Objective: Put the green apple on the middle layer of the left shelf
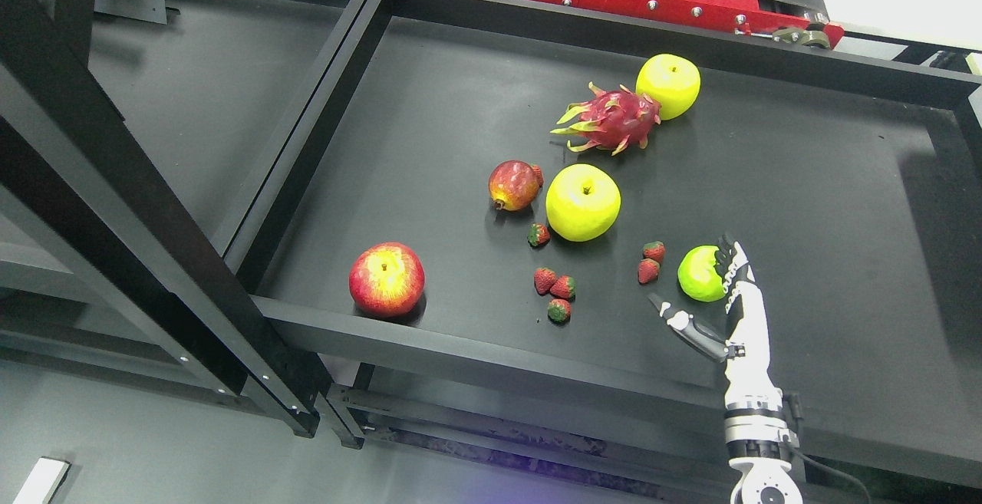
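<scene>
Black metal is filling the view: a frame post (146,243) is slanting across the left, with a bare shelf bay (222,97) lying behind it, and a wide shelf board (805,205) is spreading to the right. Going rightward along that board, a red apple (387,278) is sitting near the front lip, then a small reddish fruit (513,185), a large yellow apple (583,202) with strawberries (554,284) scattering in front of it, a dragon fruit (611,120) and a second yellow apple (669,86) at the back.

Right of two more strawberries (649,262), the green apple (701,274) is resting on the board. The right hand (710,301) is reaching up from the lower right with its fingers (730,262) lying against the apple's right side and the thumb (679,321) sticking out below, apart from the fruit. The hand is looking spread rather than clamped, so nothing is being held. The left hand is not showing.

Whether the apple is about to be gripped or is being let go here, I cannot settle. Either way the risks are looking alike: the round, smooth fruit is likely rolling left into the strawberries if fingers are pushing from one side only, and a thumb closing low is likely squeezing it out of the grip.
</scene>
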You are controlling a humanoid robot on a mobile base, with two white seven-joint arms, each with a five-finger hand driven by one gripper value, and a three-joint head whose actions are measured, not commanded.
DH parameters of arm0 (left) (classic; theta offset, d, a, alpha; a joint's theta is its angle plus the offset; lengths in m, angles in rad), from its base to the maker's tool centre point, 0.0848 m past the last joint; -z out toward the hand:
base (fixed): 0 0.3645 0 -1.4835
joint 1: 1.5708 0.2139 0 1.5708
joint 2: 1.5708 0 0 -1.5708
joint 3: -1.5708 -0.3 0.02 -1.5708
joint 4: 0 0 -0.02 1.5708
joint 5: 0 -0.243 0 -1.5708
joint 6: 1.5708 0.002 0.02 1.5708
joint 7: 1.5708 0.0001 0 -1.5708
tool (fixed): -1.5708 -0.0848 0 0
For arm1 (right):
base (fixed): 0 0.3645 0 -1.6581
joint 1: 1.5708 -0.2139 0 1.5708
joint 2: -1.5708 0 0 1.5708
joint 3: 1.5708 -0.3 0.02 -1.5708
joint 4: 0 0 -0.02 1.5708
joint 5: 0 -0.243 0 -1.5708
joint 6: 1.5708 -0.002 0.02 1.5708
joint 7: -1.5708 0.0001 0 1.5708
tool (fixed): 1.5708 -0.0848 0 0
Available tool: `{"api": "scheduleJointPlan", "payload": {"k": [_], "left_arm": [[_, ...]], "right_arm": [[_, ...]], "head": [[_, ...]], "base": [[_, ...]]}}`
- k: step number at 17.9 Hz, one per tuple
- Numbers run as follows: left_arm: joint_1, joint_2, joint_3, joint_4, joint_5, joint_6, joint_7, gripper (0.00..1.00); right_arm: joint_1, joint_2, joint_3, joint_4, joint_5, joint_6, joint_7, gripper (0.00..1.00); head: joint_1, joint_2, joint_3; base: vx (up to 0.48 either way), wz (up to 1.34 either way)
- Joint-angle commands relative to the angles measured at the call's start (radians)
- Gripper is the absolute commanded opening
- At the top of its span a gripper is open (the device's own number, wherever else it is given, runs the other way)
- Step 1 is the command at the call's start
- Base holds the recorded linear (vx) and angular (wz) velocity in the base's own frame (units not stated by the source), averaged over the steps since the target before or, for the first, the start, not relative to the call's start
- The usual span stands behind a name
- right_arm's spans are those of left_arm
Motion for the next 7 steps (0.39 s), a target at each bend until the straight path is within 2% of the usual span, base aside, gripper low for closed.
{"api": "scheduleJointPlan", "payload": {"k": [1, 7], "left_arm": [[0.0, 0.017, 0.0, 0.0, 0.0, -0.004, 0.0, 1.0], [0.0, 0.017, 0.0, 0.0, 0.0, -0.004, 0.0, 1.0]], "right_arm": [[-0.019, -0.013, 0.023, -0.027, -0.013, 0.012, 0.006, 1.0], [-0.014, -0.013, 0.026, -0.028, -0.016, 0.012, 0.006, 1.0]], "head": [[0.0, 0.0, 0.0], [0.0, 0.0, 0.0]], "base": [[0.0, 0.0], [0.0, 0.0]]}}
